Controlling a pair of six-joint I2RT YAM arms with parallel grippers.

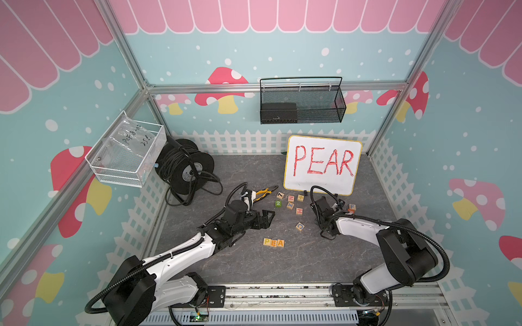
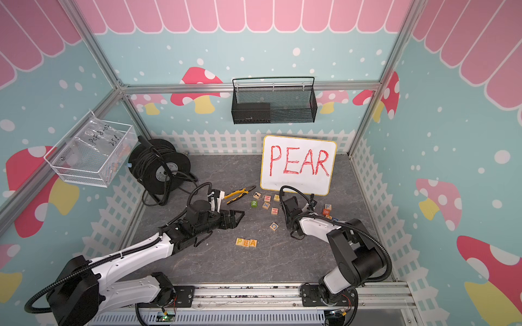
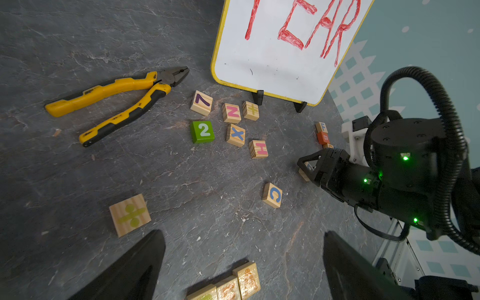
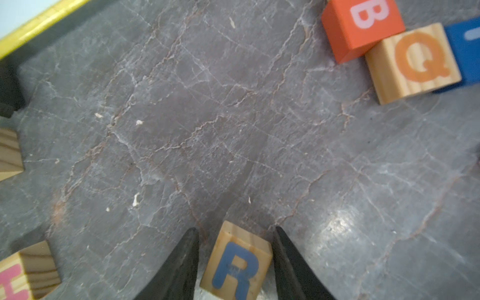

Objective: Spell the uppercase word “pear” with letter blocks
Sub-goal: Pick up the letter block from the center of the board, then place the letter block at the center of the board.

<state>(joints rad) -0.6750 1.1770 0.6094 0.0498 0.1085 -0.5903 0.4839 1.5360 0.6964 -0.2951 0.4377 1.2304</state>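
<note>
Right gripper clamped on blue R block nr Q block & B block, left gripper wide apart, released, over desk by P-E-A row.

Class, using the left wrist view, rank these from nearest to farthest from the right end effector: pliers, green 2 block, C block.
From the right end effector:
1. C block, on its own, apart from the others.
2. green 2 block, beside the X block.
3. pliers, out past the 7 block.
</note>
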